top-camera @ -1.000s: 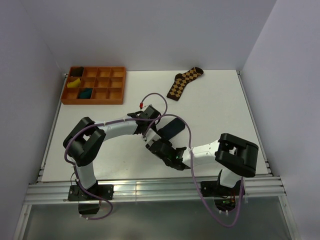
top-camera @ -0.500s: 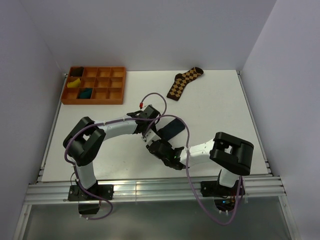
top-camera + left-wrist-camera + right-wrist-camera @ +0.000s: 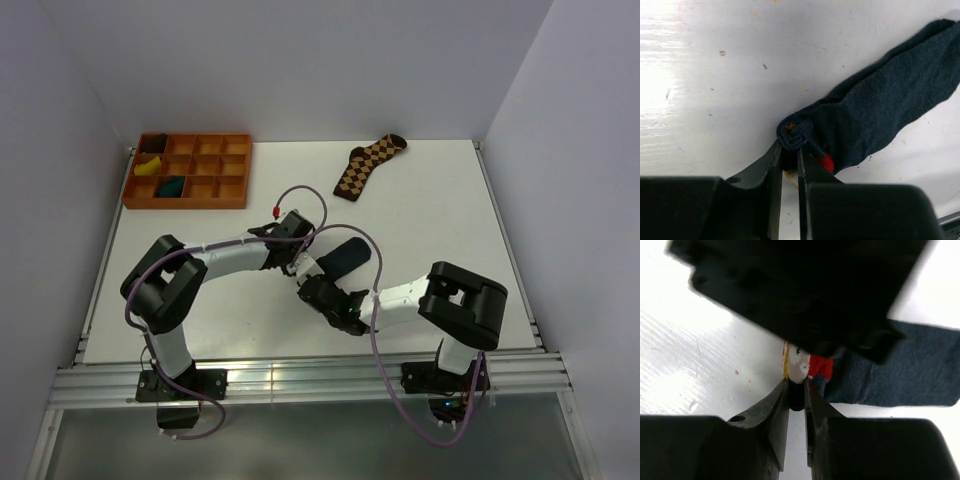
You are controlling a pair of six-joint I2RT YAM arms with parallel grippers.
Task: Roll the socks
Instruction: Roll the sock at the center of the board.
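Dark teal knit sock [image 3: 875,110]: laid flat on the table, running away from the left gripper [image 3: 790,150] toward its upper right. Only a first small curl is formed at the near end. It is pinched in the left jaws, which are closed on it. The right gripper [image 3: 796,390] is clamped on the same end, just below the red-and-white patch [image 3: 805,362]. Most of the length is unrolled. Whether one or two layers are held cannot be told. A teal bundle [image 3: 172,186], judged already rolled, is noted in the orange tray [image 3: 190,205], well apart from both grippers.
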